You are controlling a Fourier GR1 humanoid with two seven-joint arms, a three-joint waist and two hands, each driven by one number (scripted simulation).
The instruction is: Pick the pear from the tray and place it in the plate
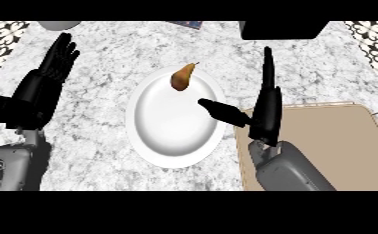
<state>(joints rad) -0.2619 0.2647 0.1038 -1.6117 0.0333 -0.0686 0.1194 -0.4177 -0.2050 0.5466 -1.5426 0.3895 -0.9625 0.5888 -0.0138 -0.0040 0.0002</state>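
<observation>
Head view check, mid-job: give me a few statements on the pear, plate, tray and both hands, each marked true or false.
1. The pear lies on the white plate, near its far rim. True.
2. The right hand is curled round the pear. False: its fingers are straight, its thumb points over the plate, and it holds nothing.
3. The tan tray sits right of the plate. True.
4. The pear is on the tray. False: no pear shows on the tray; it is on the plate.
5. The left hand is open at the view's left, fingers up, away from the plate. True.
</observation>
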